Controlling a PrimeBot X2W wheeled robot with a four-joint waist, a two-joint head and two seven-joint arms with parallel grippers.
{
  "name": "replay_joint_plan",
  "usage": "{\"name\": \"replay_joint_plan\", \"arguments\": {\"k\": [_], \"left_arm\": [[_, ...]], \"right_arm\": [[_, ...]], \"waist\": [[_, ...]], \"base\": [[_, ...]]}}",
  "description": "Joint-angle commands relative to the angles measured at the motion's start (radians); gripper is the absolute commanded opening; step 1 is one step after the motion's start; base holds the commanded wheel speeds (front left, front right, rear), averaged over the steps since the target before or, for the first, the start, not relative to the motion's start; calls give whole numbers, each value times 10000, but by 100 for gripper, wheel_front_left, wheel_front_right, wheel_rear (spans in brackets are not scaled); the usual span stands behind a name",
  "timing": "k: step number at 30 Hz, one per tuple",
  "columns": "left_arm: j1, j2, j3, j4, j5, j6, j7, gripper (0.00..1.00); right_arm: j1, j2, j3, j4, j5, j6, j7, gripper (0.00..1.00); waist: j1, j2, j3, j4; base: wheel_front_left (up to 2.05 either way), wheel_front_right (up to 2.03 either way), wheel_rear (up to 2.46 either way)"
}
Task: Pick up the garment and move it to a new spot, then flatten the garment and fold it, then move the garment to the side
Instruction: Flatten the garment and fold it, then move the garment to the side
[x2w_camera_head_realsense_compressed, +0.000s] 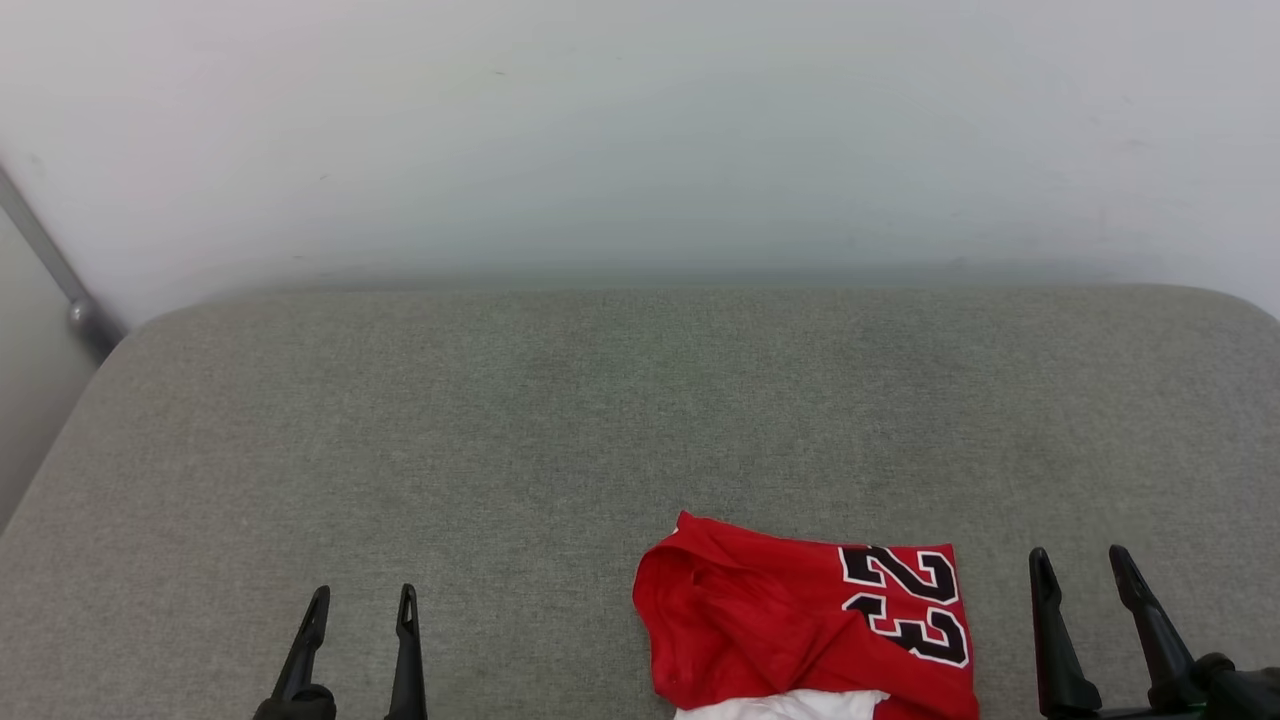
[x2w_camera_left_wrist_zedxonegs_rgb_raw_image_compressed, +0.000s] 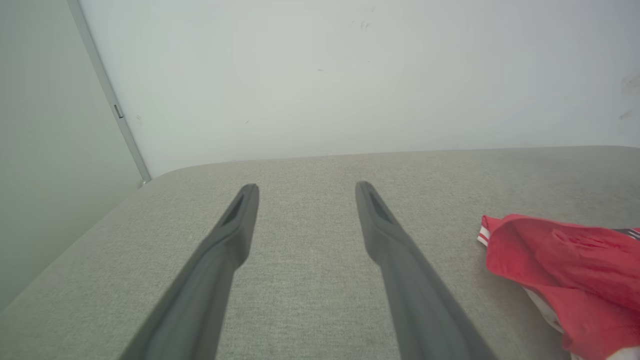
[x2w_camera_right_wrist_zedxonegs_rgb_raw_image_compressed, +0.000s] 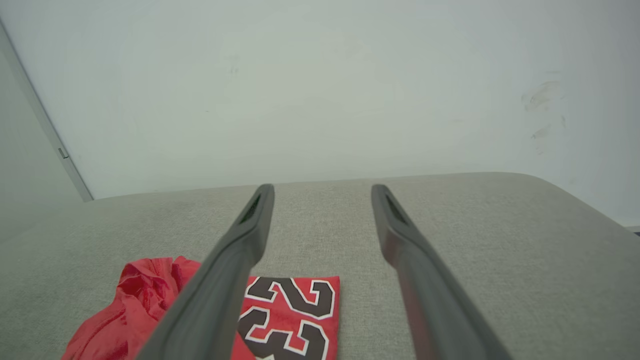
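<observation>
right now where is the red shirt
Head view: the garment lies bunched on the grey cushion, low and right of centre, nearer the right gripper than the left gripper.

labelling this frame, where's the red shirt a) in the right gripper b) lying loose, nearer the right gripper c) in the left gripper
b: the shirt lies on the grey cushion; the open right gripper is close beside it, the open left gripper farther off.

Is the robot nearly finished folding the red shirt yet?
Not nearly, it seems. Done: nothing obvious; the red thin-fabric T-shirt with a black 23 lies bunched on the grey cushion, not flat. In hand: nothing; the left gripper and right gripper hover either side of it, jaws open. Left: picking up, moving, flattening, folding, setting aside.
</observation>
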Motion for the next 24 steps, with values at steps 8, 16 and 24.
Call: {"name": "replay_joint_plan", "arguments": {"k": [8,16,24], "left_arm": [[15,-30,32,-31,7,-41,-20,100],[-136,-53,6,-67,0,-55,-20,100],[-387,-72,-68,-140,-53,-32,-20,100]], "right_arm": [[-1008,-269,-111,-392,-138,-9,-15,100],[-2980,-1843,361,-555,160,-7,1026,100],[-4693,-4045,1664,-272,2216,-9,5698,100]], "waist": [[0,-1,89,14],[0,-1,318,-20],[0,-1,745,95]], "base": [[0,0,0],[0,0,0],[0,0,0]]}}
